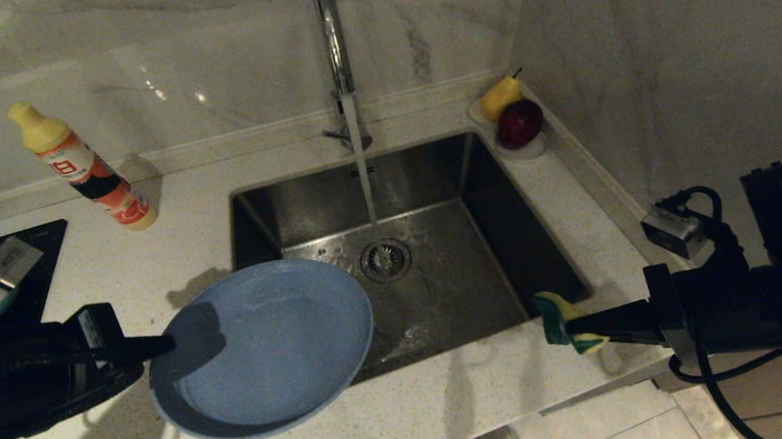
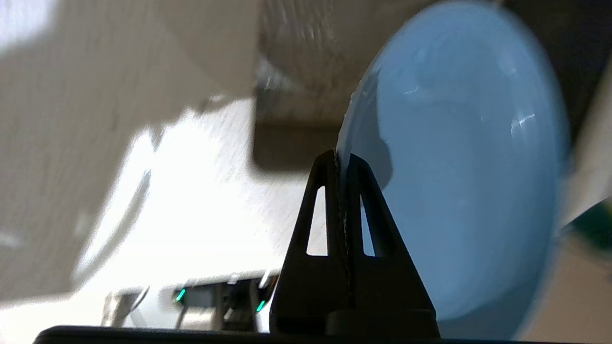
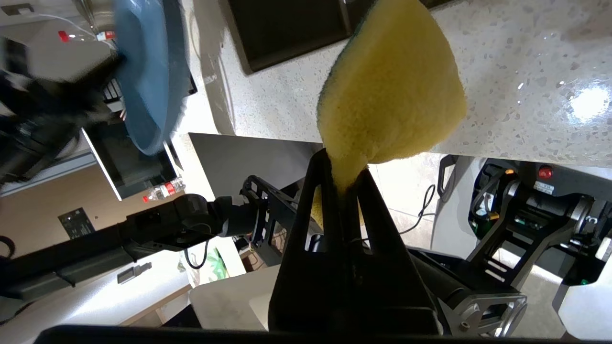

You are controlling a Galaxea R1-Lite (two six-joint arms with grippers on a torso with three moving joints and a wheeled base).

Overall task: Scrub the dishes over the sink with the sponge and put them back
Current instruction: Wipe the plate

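Sink: the large rectangular brushed stainless steel sink [image 1: 437, 272] is taken as the landmark; water is seen running from the tall chrome tap [image 1: 334, 49] onto the round drain strainer [image 1: 385, 259].
Plate: the wide shallow pale blue-grey plastic-looking plate [image 1: 261, 348] is held over the sink's front left corner, partly above the white speckled countertop [image 1: 178, 257]. It is judged light and stiff, and likely slippery if wetted.
Plate hold: the rim away from the sink is pinched by the left gripper [image 1: 167, 344], its jaws closed thin on the edge; a rim hold seems the sensible place.
Plate facing: the hollow face is turned upward and tilted toward the front; being round, no long axis is shown.
Sponge: the small yellow sponge with a dark green scouring pad [image 1: 566, 322] is clamped by the right gripper [image 1: 574, 329] at the sink's front right corner. It is judged soft, light and squashable.
Sponge axis: its length runs out from the jaws toward the sink.
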